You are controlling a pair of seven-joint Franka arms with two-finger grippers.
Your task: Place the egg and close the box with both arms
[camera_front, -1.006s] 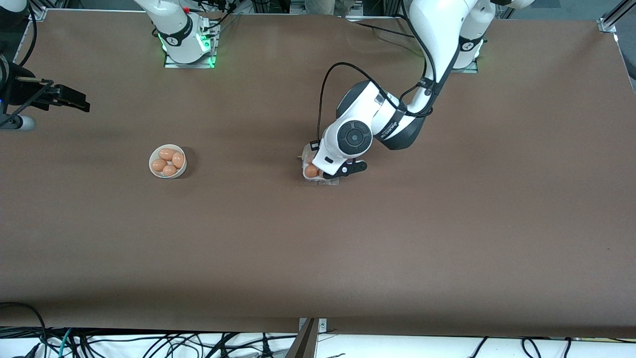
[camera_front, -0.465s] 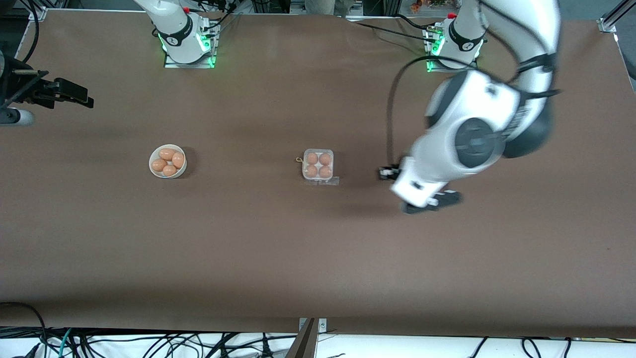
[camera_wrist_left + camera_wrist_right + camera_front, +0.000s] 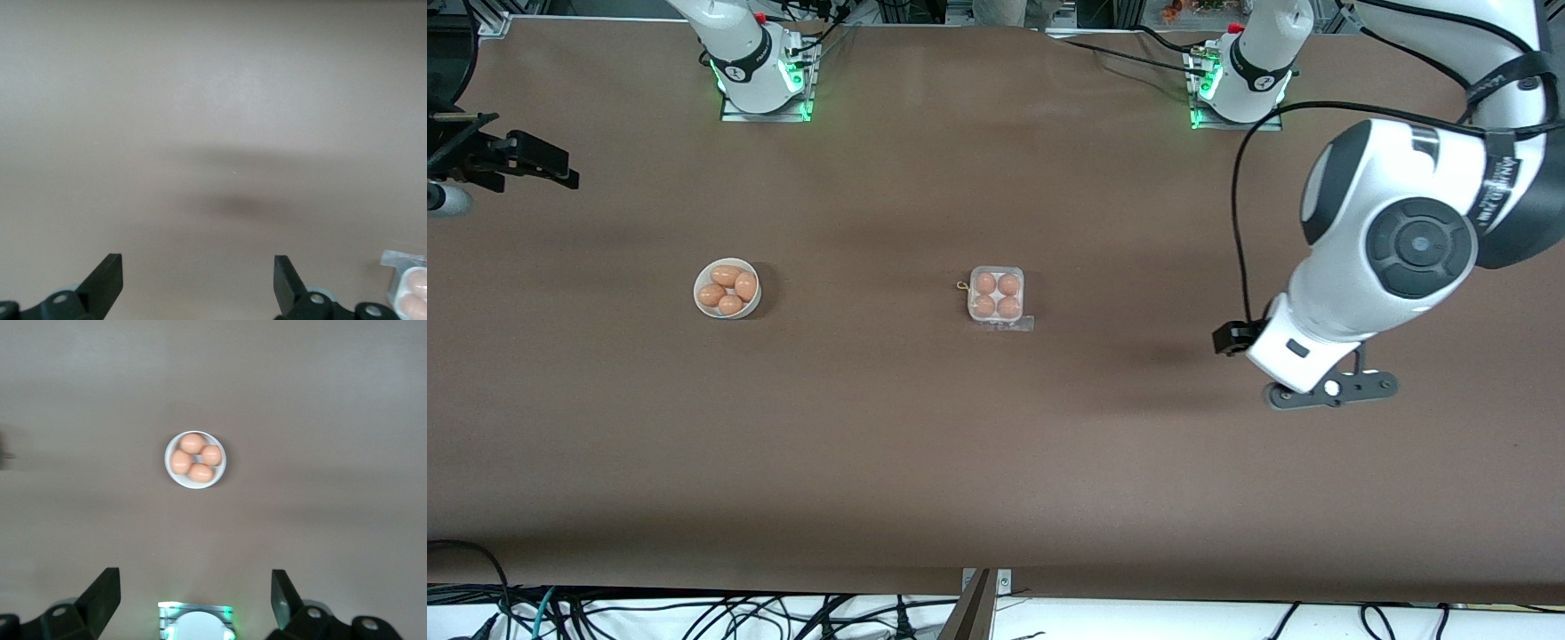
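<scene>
Small clear egg box (image 3: 996, 296) near the middle of the brown table (image 3: 996, 462), flat on the cloth. Four brown eggs (image 3: 996, 295) inside, one in each round cell. Lid looks down over them, though hard to be sure. Just an edge of the box (image 3: 407, 283) seen from the left wrist view.

Round white bowl (image 3: 727, 288) well apart from the box, toward the right arm's end of the table. Four more brown eggs (image 3: 728, 288) in the bowl. Same bowl (image 3: 195, 459) seen from high above in the right wrist view.

Left gripper (image 3: 198, 280) up in the air over bare table, well apart from the box, toward the left arm's end. Fingers (image 3: 107, 277) spread wide, nothing between them.

Right gripper (image 3: 195, 597) high up, well away from the box, past the bowl. Fingers (image 3: 103, 593) spread wide too, holding nothing.
</scene>
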